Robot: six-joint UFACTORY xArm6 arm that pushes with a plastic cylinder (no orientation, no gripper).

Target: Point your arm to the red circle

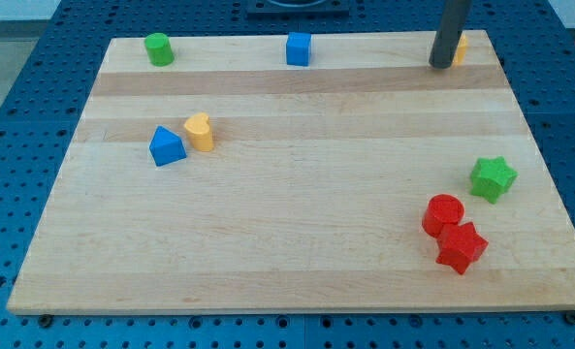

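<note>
The red circle (443, 214) is a short red cylinder at the view's lower right of the wooden board (297, 184). A red star-shaped block (461, 247) touches it just below and to the right. My tip (440, 65) is the lower end of a dark rod at the board's top right edge, far above the red circle. A yellow block (460, 48) sits right behind the rod, mostly hidden by it.
A green star block (493, 178) lies up and right of the red circle. A blue triangular block (167, 146) and a yellow block (200, 131) sit together at left. A green cylinder (158, 48) and a blue cube (299, 48) stand along the top edge.
</note>
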